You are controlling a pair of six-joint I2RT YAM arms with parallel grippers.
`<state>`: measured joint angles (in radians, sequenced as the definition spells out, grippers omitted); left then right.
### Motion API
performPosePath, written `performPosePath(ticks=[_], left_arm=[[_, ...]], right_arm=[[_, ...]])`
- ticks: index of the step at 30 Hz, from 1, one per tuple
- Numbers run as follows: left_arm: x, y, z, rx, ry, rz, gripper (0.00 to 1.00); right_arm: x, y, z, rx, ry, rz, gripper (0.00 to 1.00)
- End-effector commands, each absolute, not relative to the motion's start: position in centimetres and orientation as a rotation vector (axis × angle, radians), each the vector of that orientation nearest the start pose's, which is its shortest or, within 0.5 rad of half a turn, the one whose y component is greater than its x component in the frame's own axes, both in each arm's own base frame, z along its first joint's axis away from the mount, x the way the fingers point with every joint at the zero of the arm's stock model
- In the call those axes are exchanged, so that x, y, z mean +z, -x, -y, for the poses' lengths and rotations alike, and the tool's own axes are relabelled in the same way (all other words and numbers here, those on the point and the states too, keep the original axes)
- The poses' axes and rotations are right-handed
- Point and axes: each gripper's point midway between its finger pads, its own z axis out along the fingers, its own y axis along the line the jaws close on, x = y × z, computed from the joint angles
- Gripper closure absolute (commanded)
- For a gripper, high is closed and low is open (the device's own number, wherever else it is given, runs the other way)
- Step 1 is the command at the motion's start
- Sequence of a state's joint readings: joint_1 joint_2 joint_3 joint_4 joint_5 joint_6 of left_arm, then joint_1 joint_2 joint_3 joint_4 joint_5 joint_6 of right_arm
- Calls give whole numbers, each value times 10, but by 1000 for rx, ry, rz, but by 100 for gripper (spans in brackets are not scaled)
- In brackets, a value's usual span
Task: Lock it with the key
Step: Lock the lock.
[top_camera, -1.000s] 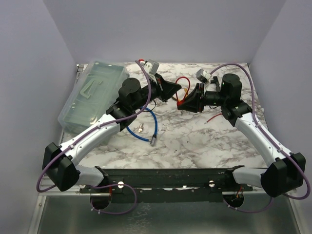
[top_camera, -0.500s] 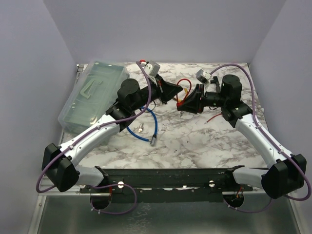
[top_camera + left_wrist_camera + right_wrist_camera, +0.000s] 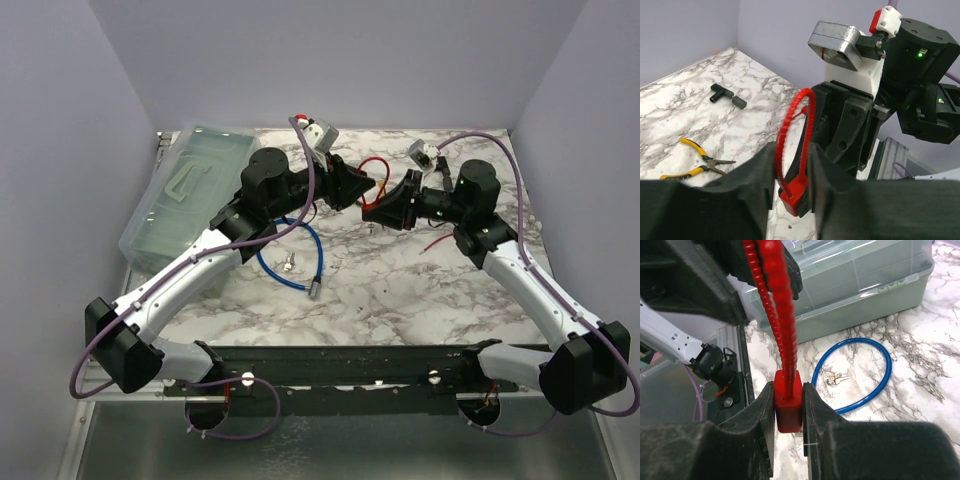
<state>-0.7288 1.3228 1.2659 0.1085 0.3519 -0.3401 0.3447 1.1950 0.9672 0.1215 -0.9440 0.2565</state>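
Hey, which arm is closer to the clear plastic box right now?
Left. The left arm runs close beside the clear plastic box, along its inner side. The right arm is well away, on the far side of the red cable lock it holds.

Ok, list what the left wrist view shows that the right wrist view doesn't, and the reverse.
Only the left wrist view shows the yellow-handled pliers and the black T-shaped tool lying on the table. Only the right wrist view shows the blue cable loop, the small silver keys inside it and the translucent green plastic case. Both show the white marble table and the red ribbed cable lock, which only the right end effector clamps.
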Motion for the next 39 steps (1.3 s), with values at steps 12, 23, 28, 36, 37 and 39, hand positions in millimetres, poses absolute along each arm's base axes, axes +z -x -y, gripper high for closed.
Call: performPosePath(ticks=[12, 23, 28, 36, 37, 39], left_arm=[[400, -277, 316, -1051, -540, -1500, 10], [351, -249, 332, -1176, -715, -1512, 44], [356, -261, 337, -1184, -650, -1498, 49], [356, -279, 349, -1224, -554, -1513, 57], [357, -280, 350, -1225, -551, -1508, 58], [358, -283, 352, -1229, -542, -1499, 58]], right_arm=[[332, -311, -240, 1216, 469, -1604, 100], [366, -318, -239, 1390, 282, -1551, 100], [367, -318, -241, 1410, 286, -1549, 100], [372, -317, -242, 1436, 284, -1544, 100], [372, -317, -242, 1438, 283, -1545, 100], [372, -316, -243, 1442, 289, -1544, 100]])
